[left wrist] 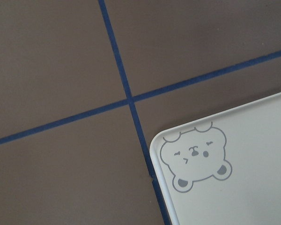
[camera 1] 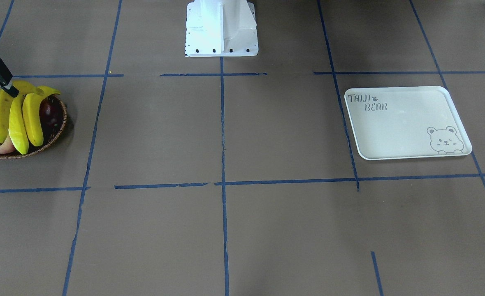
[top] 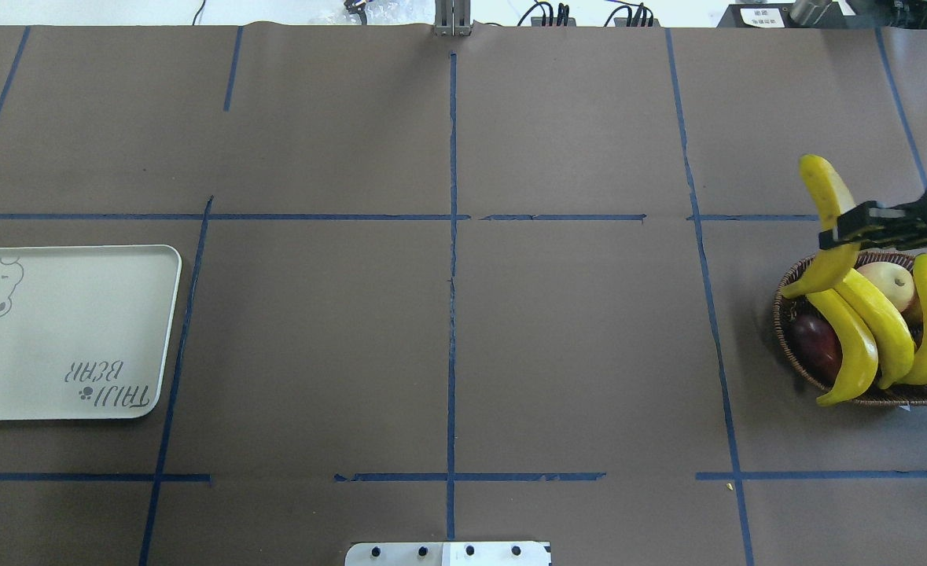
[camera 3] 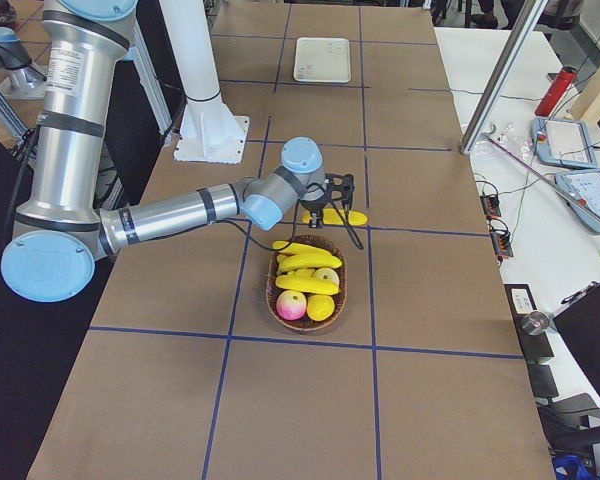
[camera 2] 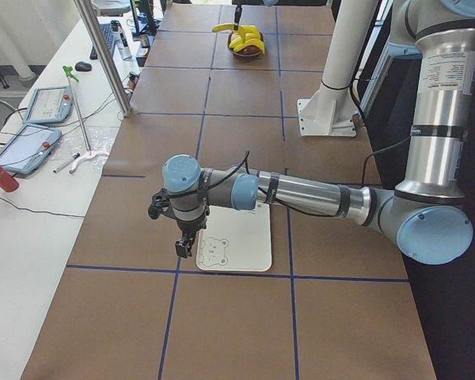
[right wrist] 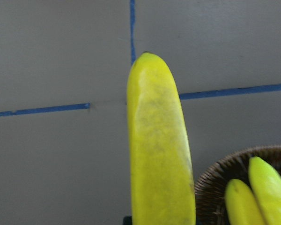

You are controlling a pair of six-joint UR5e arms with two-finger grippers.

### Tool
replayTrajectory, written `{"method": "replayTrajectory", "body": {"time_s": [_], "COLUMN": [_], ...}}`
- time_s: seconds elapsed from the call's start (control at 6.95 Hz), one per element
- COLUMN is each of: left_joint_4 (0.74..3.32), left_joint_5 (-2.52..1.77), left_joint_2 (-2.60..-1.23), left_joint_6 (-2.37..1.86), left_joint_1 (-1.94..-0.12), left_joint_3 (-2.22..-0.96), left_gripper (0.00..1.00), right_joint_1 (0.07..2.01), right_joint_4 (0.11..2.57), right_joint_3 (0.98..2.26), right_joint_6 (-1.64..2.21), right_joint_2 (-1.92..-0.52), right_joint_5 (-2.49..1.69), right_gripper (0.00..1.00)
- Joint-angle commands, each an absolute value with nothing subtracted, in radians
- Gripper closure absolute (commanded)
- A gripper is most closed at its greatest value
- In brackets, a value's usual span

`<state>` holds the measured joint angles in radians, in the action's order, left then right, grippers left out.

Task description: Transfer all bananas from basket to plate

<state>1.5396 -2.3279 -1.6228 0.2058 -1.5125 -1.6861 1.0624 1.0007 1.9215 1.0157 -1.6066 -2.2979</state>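
While the right pincer is clamped across the middle of one banana, holding it over the basket rim, the step looks like the first carry. The other bananas lie in the basket. Next comes a long move across the surface to the bare plate, well apart. The left pincer hangs over the plate's bear corner; I cannot tell whether it is apart or together.

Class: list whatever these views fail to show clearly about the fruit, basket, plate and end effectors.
- Left end effector: seen only small in the left side view; open or shut unclear.
- Basket: cropped by the overhead's right edge and the front view's left edge.
- Fruit beneath the bananas: mostly covered; count unclear.
- Plate: cropped by overhead's left edge.
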Motion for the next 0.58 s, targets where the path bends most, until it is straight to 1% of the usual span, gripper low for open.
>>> {"method": "replayTrajectory", "body": {"time_s": [0.0, 0.14, 0.43], "left_joint_4": [1.658, 1.765, 1.886], "left_joint_5": [-2.333, -2.342, -2.408], "left_joint_2": [-1.655, -1.664, -1.767], "left_joint_6": [0.009, -0.187, -0.503], "left_joint_1": [-1.468, -1.388, -1.213], "left_joint_3": [-1.684, -1.683, -1.686], "left_gripper": [0.00, 0.00, 0.00], "right_joint_1": [0.926, 0.841, 0.731], "right_joint_4": [0.996, 0.996, 0.996], "right_joint_3": [1.814, 1.800, 1.796], "right_joint_6": [1.231, 1.323, 1.428], "right_joint_2": [-1.359, -1.262, -1.133], "right_joint_5": [-2.214, -2.122, -2.033], "right_gripper": [0.96, 0.96, 0.95]}}
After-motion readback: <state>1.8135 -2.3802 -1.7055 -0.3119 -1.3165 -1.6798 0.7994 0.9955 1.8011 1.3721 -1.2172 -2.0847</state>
